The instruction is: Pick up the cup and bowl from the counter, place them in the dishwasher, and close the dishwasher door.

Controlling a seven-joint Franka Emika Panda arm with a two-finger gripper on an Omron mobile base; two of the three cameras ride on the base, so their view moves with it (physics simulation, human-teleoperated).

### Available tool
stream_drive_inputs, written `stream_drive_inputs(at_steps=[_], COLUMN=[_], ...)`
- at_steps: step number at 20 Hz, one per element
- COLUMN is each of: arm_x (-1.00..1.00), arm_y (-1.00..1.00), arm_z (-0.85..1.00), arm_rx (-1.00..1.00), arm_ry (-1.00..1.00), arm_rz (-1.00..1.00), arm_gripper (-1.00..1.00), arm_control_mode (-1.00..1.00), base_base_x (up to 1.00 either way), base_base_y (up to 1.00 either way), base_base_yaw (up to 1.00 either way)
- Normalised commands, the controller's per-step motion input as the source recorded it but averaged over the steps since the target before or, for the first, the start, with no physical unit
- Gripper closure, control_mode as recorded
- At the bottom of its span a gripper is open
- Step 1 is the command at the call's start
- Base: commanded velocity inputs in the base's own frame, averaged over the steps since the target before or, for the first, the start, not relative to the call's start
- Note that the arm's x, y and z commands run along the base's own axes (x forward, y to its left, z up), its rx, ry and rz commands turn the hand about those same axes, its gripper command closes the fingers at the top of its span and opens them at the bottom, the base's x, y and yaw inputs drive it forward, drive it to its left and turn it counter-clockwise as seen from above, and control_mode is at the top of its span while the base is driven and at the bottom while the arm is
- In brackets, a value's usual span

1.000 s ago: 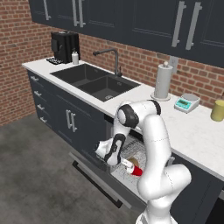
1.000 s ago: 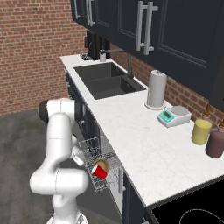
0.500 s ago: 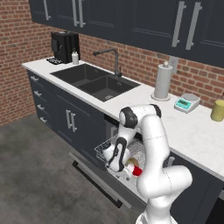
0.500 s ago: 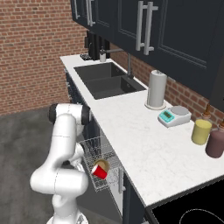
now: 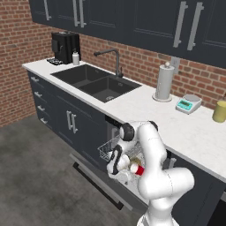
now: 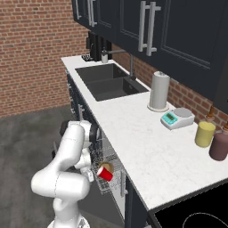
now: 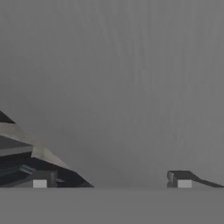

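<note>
Cup (image 6: 105,173) and bowl (image 5: 134,165) sit in dishwasher (image 5: 115,152) rack; jaws wide, empty. Closing step judged next: lift door (image 5: 98,180) by its edge.

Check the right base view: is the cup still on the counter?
No, the cup lies on its side in the dishwasher's wire rack, below the counter edge.

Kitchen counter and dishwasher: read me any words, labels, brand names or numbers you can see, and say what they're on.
None can be read.
Scale: its display is too small and blurred to make out.
Cup, coffee machine and yellow canister: no visible lettering.
</note>
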Motion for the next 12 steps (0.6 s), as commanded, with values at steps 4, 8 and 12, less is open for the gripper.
stream_drive_inputs(at_steps=[4,8,12], arm_x=[0.81,0.74,0.33], arm_y=[-0.01,0.0,-0.06], arm_z=[-0.84,-0.68,0.27], arm_rx=[-0.14,-0.33,-0.3], arm_ry=[0.0,-0.08,-0.28], arm_rz=[0.0,-0.03,-0.07], arm_gripper=[-1.0,-1.0,-1.0], arm_control_mode=[-1.0,-1.0,-1.0], base_base_x=[0.0,0.0,0.0], base_base_y=[0.0,0.0,0.0], base_base_yaw=[0.0,0.0,0.0])
